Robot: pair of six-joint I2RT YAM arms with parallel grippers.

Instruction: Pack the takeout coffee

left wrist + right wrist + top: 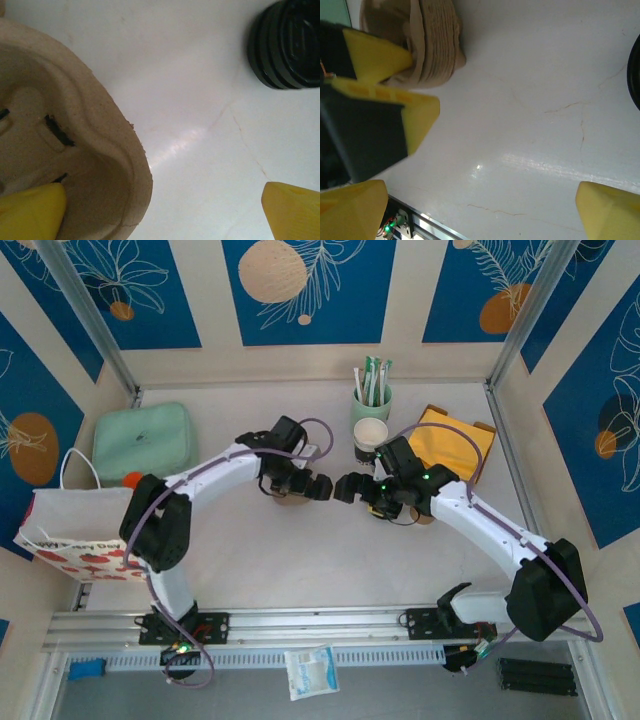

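Note:
The takeout coffee [369,438], a small white paper cup with a dark band, stands upright at the back centre, just in front of the pale green cup of sticks [371,396]. My left gripper [316,487] hangs open at the table's middle, over a stack of brown pulp carriers [291,499]. In the left wrist view the left gripper [162,212] has one yellow fingertip [31,210] over the carrier [65,135]. My right gripper [346,488] faces it tip to tip, open, in front of the cup. The right gripper [480,212] holds nothing, above bare table.
A white paper bag with red print [72,528] stands at the left edge, a mint green case [145,440] behind it. An orange packet [455,445] lies at the back right. A stack of black lids [290,45] sits near the carriers.

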